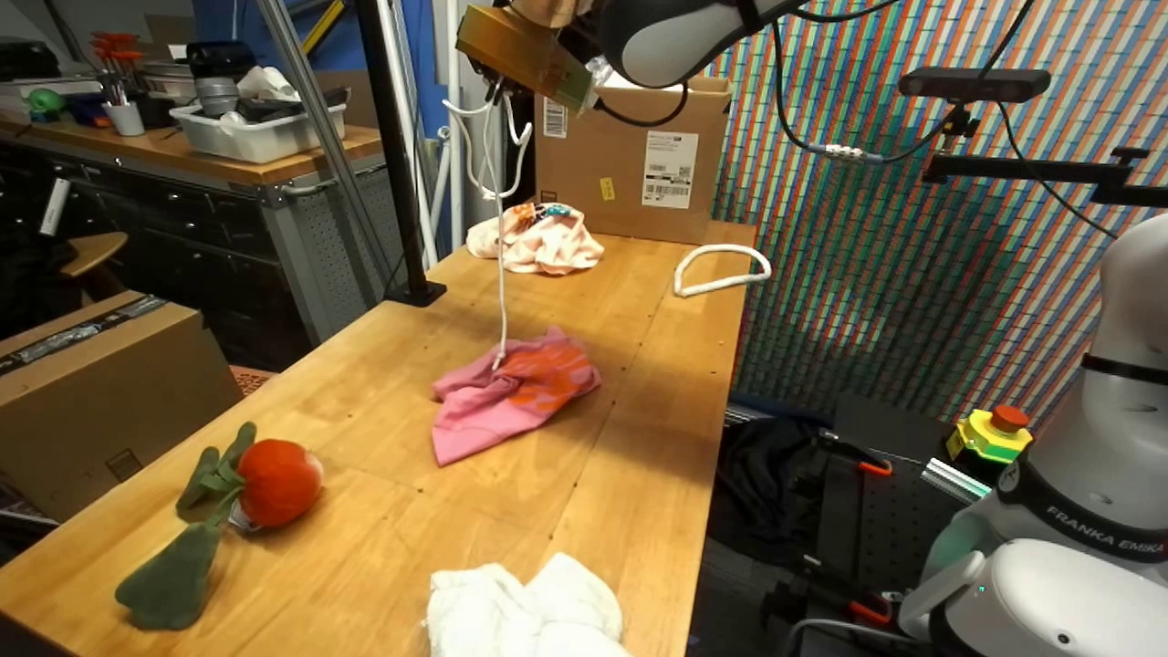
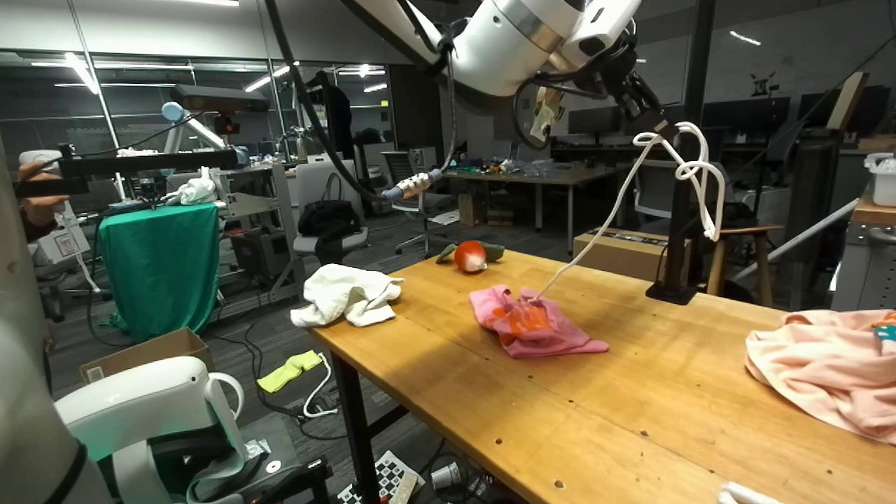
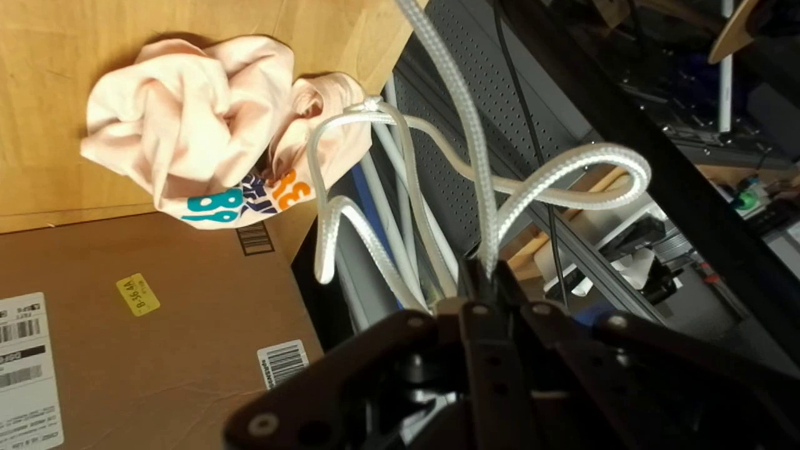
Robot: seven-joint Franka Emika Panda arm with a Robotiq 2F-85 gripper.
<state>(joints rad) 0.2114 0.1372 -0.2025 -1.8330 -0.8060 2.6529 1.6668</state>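
Lights [image 2: 82, 73] show in the glass [image 2: 35, 98], a desk [image 2: 504, 176] and chairs [image 2: 308, 178] stand on grey carpet [image 2: 276, 343], a striped backdrop [image 1: 867, 301] faces a workbench [image 1: 201, 210]

The arm [image 2: 493, 50] holds its closed hand [image 2: 666, 128] high.

My fingers [image 3: 507, 284] look black, the rope [image 3: 481, 162] braided white, the surface [image 1: 652, 429] honey-coloured wood. In an exterior view I see a pink cloth [image 1: 513, 392] printed orange at mid-frame, a red-orange plush [image 1: 279, 484] with green leaves [image 1: 171, 577] lower left, a multicoloured striped backdrop [image 1: 862, 283] at right; upper left in my wrist view, a peach cloth [image 3: 187, 125] marked teal, navy and orange.
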